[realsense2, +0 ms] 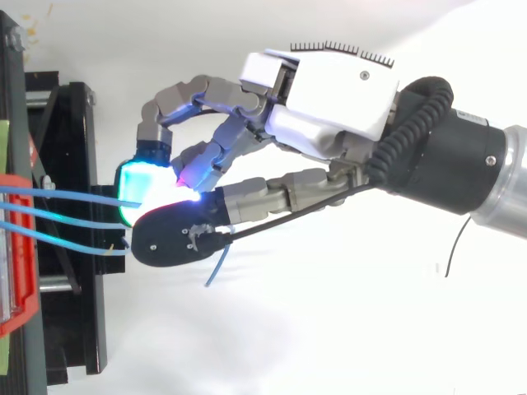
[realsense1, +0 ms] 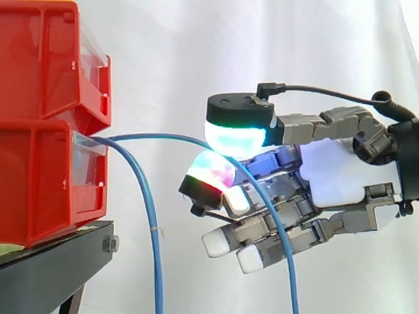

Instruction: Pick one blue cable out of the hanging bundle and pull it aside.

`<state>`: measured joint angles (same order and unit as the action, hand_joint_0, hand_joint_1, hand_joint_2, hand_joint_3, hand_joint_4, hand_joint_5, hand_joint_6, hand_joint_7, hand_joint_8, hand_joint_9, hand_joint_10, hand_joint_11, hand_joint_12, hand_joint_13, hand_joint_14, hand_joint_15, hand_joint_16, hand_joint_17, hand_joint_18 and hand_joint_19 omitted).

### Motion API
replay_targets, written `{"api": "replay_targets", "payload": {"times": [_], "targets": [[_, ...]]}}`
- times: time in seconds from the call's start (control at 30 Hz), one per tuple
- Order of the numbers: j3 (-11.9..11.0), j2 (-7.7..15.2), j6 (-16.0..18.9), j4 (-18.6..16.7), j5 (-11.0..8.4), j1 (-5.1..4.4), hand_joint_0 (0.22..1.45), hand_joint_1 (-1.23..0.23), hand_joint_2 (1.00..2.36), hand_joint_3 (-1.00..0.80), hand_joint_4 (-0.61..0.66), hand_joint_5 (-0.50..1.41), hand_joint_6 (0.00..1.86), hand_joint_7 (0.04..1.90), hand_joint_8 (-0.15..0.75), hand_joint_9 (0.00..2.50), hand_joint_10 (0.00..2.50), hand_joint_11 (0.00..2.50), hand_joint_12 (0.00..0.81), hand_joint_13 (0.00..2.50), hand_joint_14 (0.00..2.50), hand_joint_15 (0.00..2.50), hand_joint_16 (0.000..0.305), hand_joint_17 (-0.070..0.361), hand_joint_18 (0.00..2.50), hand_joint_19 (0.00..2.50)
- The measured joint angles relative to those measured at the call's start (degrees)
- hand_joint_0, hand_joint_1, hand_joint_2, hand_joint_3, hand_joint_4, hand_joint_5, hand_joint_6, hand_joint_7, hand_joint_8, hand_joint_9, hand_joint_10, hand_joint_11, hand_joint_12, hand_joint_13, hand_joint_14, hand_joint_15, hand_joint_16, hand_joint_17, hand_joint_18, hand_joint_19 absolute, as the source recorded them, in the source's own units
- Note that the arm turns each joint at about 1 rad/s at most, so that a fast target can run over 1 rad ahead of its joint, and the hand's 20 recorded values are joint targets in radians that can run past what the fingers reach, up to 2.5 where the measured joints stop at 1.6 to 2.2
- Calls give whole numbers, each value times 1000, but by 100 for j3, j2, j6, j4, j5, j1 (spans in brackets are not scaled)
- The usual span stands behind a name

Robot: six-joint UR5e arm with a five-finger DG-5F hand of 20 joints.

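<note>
Blue cables come out of the lower red bin [realsense1: 39, 183] at the left. One blue cable [realsense1: 163, 137] arcs to the right and runs between the glowing thumb pad [realsense1: 236, 134] and a finger pad [realsense1: 211, 171], then drops across the other fingers. My hand [realsense1: 340, 173] comes in from the right and is shut on this cable in a pinch. A second blue cable [realsense1: 149, 216] hangs straight down beside the stand, apart from the hand. From above, three blue strands [realsense2: 74, 194] lead from the bin, one of them to the pinch of the hand [realsense2: 329, 107], and a loose blue stretch [realsense2: 216, 267] shows under the thumb.
An upper red bin [realsense1: 39, 65] is stacked on the lower one, both on a black stand [realsense1: 52, 268]. The stand [realsense2: 74, 329] and a red bin edge [realsense2: 16, 313] lie along the left in the top view. A white curtain hangs behind.
</note>
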<state>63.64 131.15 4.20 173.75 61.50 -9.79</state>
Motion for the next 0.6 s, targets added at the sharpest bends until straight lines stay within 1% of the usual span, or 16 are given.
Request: {"api": "replay_targets", "payload": {"times": [0.07, 0.13, 0.23, 0.37, 0.6], "targets": [[0, -1, -4, 5, -6, -3, 569, -805, 1017, 63, 58, -85, 925, 1168, 335, 1154, 16, 528, 384, 808, 20, 556, 53, 119, 708, 563], [0, -1, -10, 10, -12, -5, 582, -835, 1017, 101, 61, -85, 923, 1216, 333, 1152, 15, 544, 380, 819, 19, 574, 52, 118, 716, 563], [0, -6, -14, 23, -10, -5, 591, -843, 1016, 139, 24, -83, 930, 1219, 327, 1157, 15, 533, 385, 833, 19, 594, 53, 118, 729, 559], [0, -7, -21, 104, -8, -15, 598, -849, 1013, 154, -12, -80, 935, 1210, 327, 1167, 15, 532, 386, 843, 21, 607, 53, 118, 736, 556], [0, -40, -34, 227, -18, -36, 607, -855, 1014, 150, -23, -80, 938, 1198, 310, 1176, 15, 538, 386, 852, 22, 622, 52, 116, 735, 564]]}}
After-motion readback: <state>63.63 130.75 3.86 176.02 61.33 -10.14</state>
